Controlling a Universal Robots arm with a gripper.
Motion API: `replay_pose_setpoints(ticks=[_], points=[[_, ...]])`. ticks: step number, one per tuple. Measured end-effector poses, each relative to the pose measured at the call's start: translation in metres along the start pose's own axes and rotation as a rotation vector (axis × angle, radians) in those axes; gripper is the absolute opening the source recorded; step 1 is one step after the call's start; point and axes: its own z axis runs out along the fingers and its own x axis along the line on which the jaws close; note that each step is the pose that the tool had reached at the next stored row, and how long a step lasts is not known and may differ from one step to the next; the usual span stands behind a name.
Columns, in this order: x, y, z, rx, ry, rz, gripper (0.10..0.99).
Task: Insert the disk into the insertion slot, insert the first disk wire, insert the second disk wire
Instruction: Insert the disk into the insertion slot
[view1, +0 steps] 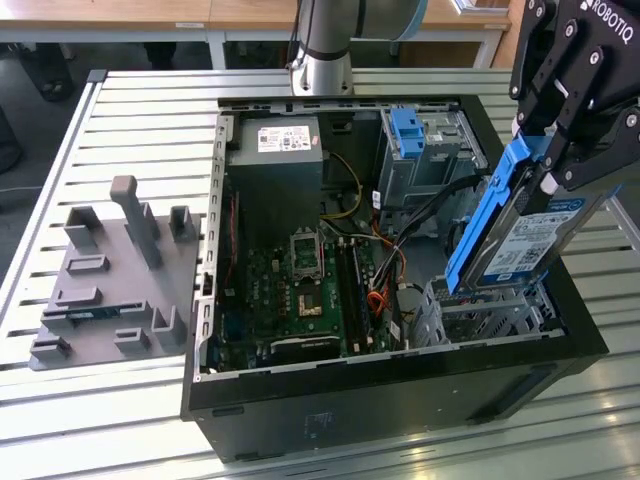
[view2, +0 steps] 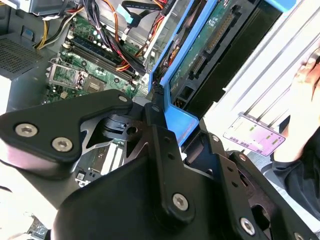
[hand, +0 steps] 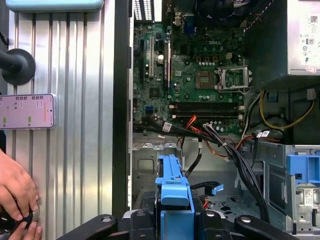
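In the exterior view my gripper is shut on the disk, a silver drive with a white label in a bright blue carrier. The disk hangs steeply tilted at the open computer case's exterior-view right. Its lower end touches or sits just above the insertion slot, a low grey perforated cage. In both wrist views the blue carrier shows clamped between the black fingers. The grey cage lies just beyond the carrier's tip. Loose black and orange cables run beside the cage.
A taller grey bay with a blue latch stands behind the cage. The motherboard covers part of the case floor. A grey fixture block sits on the slatted table at the exterior view's left. A person's hand and a phone lie beside the case.
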Motion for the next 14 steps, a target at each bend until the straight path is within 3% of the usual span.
replay_pose_setpoints(ticks=[14], points=[[-0.0024,0.0039,0.0101,0.002,-0.0001,0.0,0.365]])
